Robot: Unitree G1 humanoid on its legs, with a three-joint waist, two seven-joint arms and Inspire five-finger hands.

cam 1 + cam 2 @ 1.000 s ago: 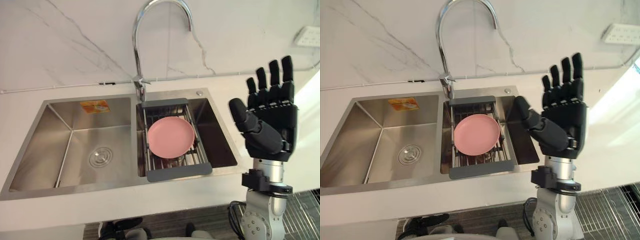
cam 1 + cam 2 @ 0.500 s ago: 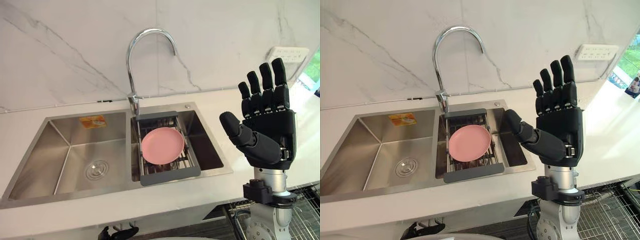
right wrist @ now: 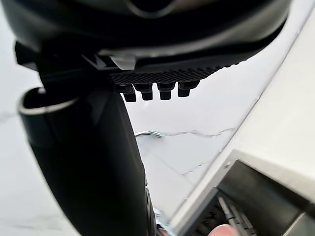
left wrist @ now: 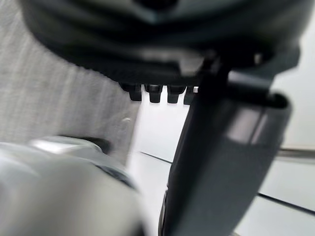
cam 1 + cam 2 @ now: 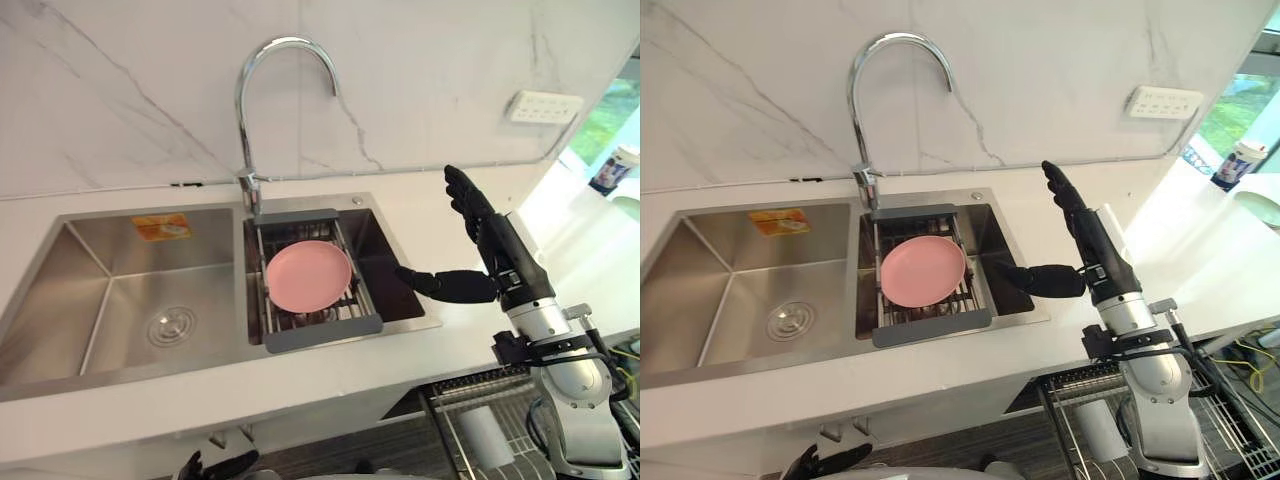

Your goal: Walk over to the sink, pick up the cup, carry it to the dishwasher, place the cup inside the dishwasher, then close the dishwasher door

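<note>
- Now at sink point(image 5: 120, 290): pick-up step, nothing grasped yet.
- R hand point(image 5: 503, 262) flat open, empty, above counter point(image 5: 330, 380) beside sink; L hand point(image 4: 157, 44) idle, fingers relaxed.
- Cup point(image 5: 612, 167) stands far right on counter, well apart; next: R hand over, grasp pink plate.

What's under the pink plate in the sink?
A wire rack with grey end bars, spanning the right basin. The plate covers the rack's middle, so anything below there is hidden.
</note>
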